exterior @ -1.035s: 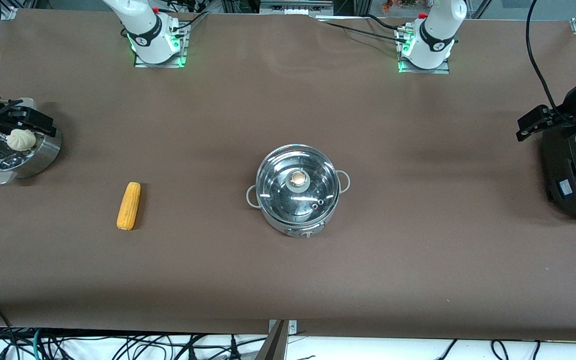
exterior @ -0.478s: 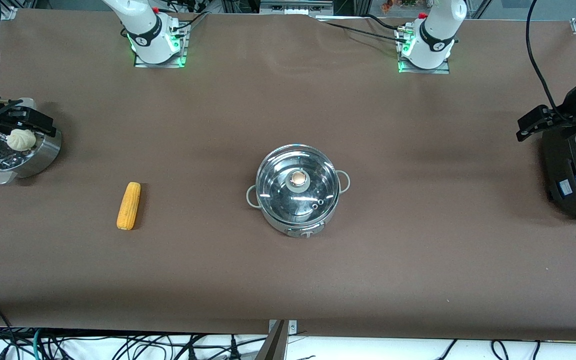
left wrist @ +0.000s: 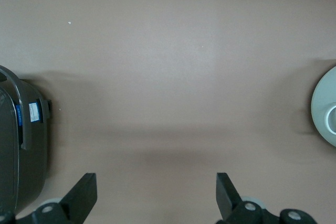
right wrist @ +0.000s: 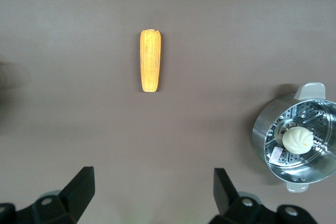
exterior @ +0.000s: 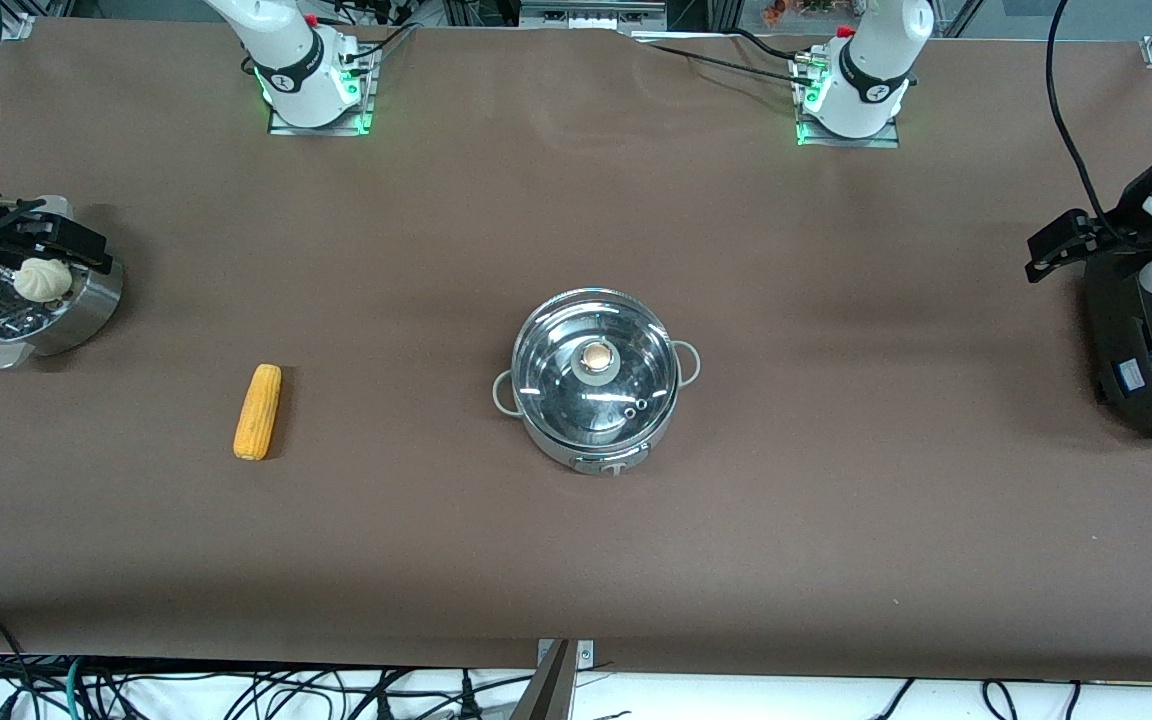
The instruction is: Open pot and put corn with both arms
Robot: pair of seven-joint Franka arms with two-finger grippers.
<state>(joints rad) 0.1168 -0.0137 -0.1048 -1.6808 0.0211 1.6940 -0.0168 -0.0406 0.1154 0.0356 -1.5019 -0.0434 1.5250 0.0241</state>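
Note:
The shiny steel pot point(exterior: 596, 380) stands mid-table with its glass lid point(exterior: 595, 375) on. Its edge also shows in the left wrist view point(left wrist: 326, 108). The yellow corn point(exterior: 257, 411) lies on the table toward the right arm's end, apart from the pot, and shows in the right wrist view point(right wrist: 150, 60). My right gripper point(right wrist: 153, 187) is open and empty, high over the table beside the steamer basket. My left gripper point(left wrist: 156, 192) is open and empty, high over the table beside the rice cooker.
A steel steamer basket point(exterior: 86, 300) with a white bun point(exterior: 42, 279) stands at the right arm's end of the table. A black rice cooker point(exterior: 1151, 340) stands at the left arm's end. The brown table point(exterior: 576, 560) lies bare between the corn and the pot.
The left arm's hand has shifted very slightly over the rice cooker. The right arm, pot and corn have not moved.

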